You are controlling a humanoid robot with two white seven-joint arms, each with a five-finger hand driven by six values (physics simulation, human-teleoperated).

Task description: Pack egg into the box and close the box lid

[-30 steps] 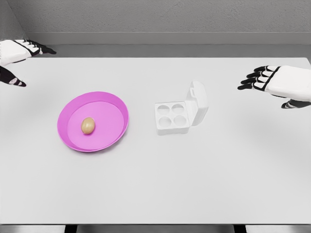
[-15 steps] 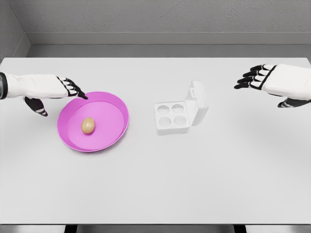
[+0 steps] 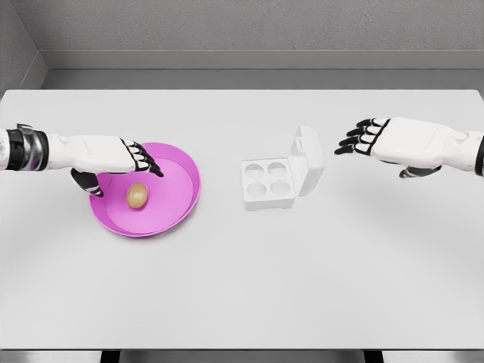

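A tan egg [image 3: 137,196] lies in a pink plate [image 3: 180,203]. To its right stands the white box [image 3: 268,184], four empty cups, its lid [image 3: 308,160] open and upright

White arms [image 3: 64,151] w/ black-fingered hands, grey wrist bands.

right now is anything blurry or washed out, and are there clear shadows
Head view: sharp throughout, no glare or motion blur; lighting flat and even, with only faint soft shadows beside the egg box and under the pink plate; the white box has low contrast against the table.
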